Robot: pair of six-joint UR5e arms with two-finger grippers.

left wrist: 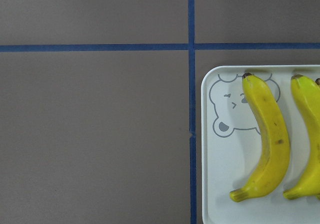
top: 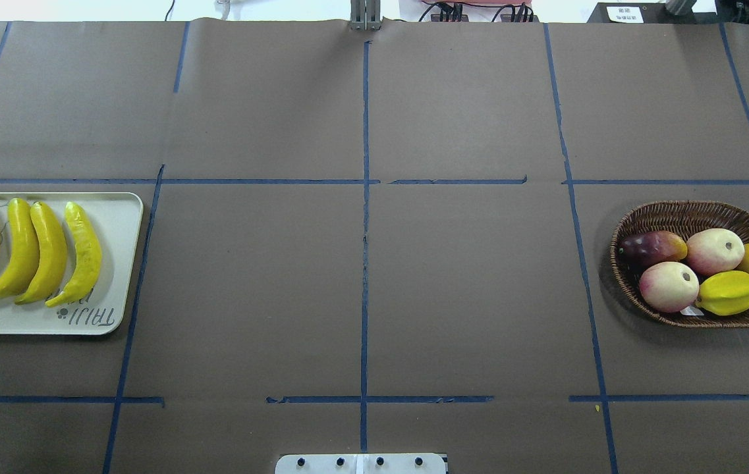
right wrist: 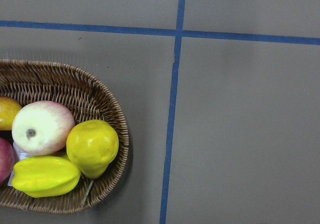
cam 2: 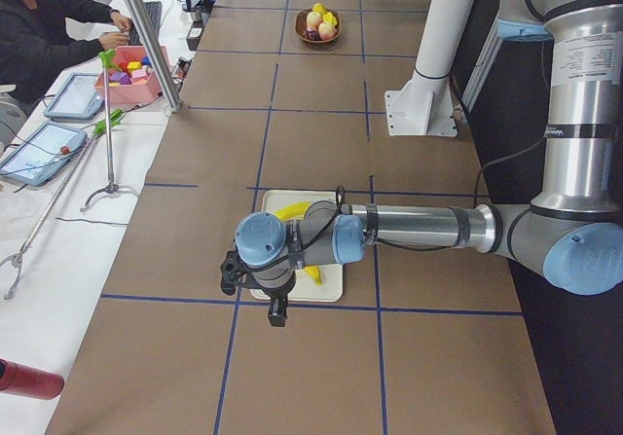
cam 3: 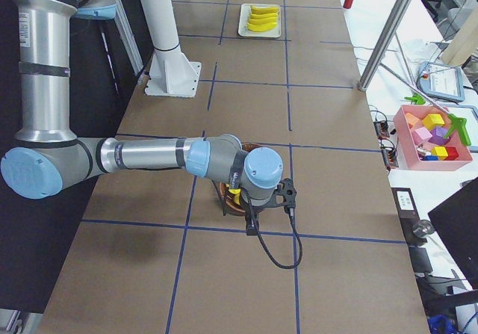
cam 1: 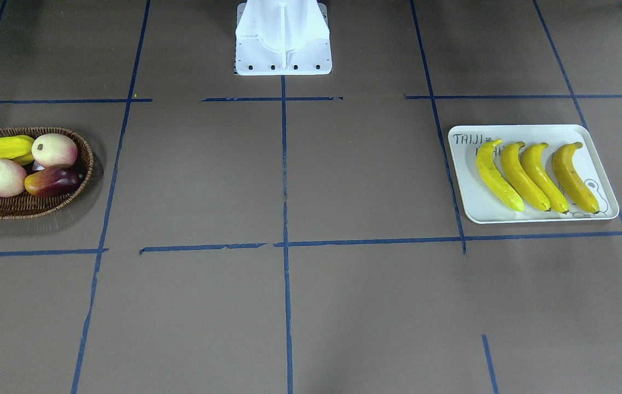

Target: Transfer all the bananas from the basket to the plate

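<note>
- Over the plate [top: 120, 263], at its bear-face end, hangs the left claw [cam 2: 265, 289]. It is released.
- On the plate lie all four bananas [top: 51, 253], side by side, with their long axes across its short width. They are much nearer the left arm than the right.
- Far across the surface from the plate, the basket [top: 677, 212] sits under the right claw [cam 3: 250, 208], which is likewise released. It holds only other fruit [top: 669, 287], so nothing seems left to fetch.
- Only the side views show the arms, and only the overhead and left views show the basket whole.
</note>
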